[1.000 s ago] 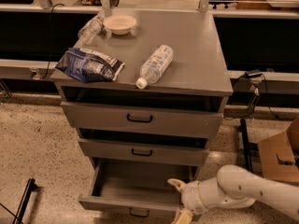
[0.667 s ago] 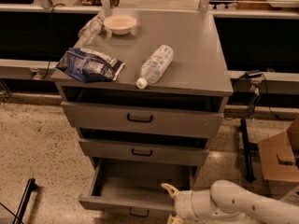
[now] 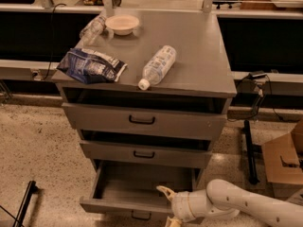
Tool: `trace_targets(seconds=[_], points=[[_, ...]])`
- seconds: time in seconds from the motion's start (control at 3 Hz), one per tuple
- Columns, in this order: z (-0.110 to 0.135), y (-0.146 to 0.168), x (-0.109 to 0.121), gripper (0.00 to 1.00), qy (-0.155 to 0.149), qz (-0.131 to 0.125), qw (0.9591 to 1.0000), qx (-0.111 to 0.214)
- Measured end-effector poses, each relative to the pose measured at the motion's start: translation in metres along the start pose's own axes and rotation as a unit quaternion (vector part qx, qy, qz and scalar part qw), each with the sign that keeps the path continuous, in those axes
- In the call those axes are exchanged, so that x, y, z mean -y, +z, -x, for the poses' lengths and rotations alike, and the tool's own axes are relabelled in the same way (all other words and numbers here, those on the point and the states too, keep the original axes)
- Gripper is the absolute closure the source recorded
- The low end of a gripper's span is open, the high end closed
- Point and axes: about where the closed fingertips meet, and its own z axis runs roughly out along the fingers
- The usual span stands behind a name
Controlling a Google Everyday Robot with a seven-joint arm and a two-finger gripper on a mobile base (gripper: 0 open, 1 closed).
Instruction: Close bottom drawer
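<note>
**Matt Metal, Shiny Plastic**

The grey metal bottom drawer [image 3: 123, 205] looks matt and smooth; the cream plastic gripper [image 3: 166, 207], fingers apart at that drawer's front edge, has a soft sheen; the clear plastic bottle [image 3: 157, 66] glistens; the dark blue foil bag [image 3: 92, 66] is crinkled.

The bottom drawer [image 3: 118, 206] stands pulled out, its front reachable from the speckled floor [image 3: 42, 145] on the left, where only a thin black leg [image 3: 24, 206] lies near the corner. The gripper [image 3: 167, 205] sits at the front's right part, fingers spread, and the arm [image 3: 246, 205] fills the room to the right. Further right a black post [image 3: 250, 150] and a box [image 3: 284, 162] narrow the way, while the middle drawer [image 3: 142, 153] overhangs the back of the cavity.
</note>
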Motion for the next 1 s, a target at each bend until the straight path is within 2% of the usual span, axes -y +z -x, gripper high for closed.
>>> trace_targets(seconds=[0.33,0.67,1.0], points=[[-0.019,0.031,0.021,0.00,-0.050,-0.021,0.9973,0.049],[-0.049,0.071,0.016,0.00,-0.100,-0.033,0.9893,0.101],[-0.074,0.086,0.012,0.00,-0.109,-0.015,0.9856,0.129]])
